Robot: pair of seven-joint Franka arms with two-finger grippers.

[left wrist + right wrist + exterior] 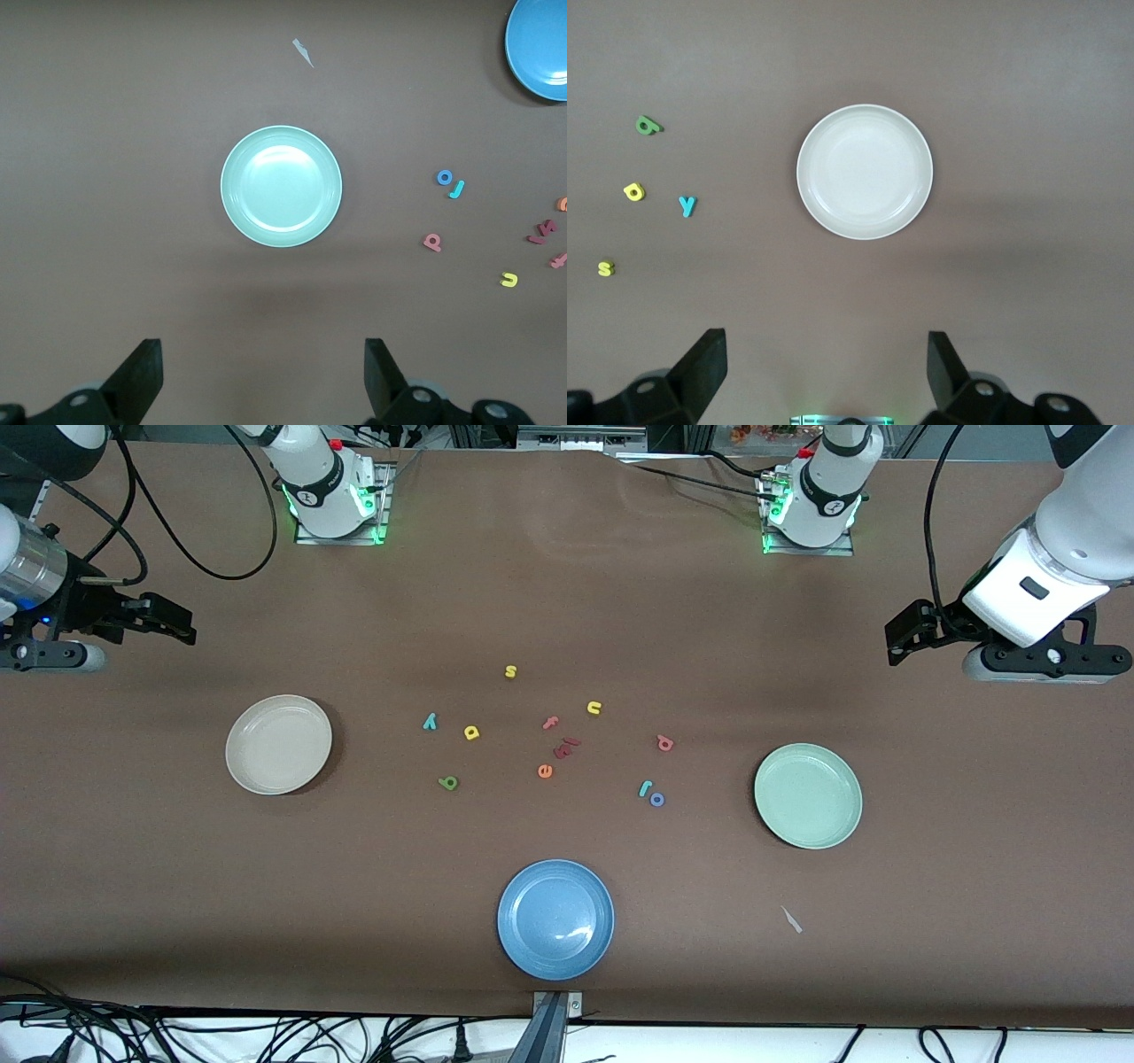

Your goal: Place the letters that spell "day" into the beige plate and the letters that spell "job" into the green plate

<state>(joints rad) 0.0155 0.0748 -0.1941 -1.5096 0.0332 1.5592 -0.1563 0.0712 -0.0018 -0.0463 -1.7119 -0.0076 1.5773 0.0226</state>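
Observation:
The beige plate (279,744) (865,172) lies bare toward the right arm's end of the table. The green plate (808,795) (281,186) lies bare toward the left arm's end. Between them are the teal y (430,722) (687,205), yellow rounded letter (471,732) (633,191) and green stemmed letter (448,783) (648,126). Closer to the green plate are the salmon letter (664,742) (432,242), teal j (645,787) (457,188) and blue o (656,800) (445,177). My right gripper (182,627) (826,367) and left gripper (895,646) (263,372) hang open and hold nothing, each high above its own end of the table.
A blue plate (555,919) (540,44) sits nearest the front camera. Among the letters lie a yellow s (510,671), yellow u (594,708), pink f (550,723), dark red pieces (565,747) and an orange e (545,771). A paper scrap (791,919) lies near the green plate.

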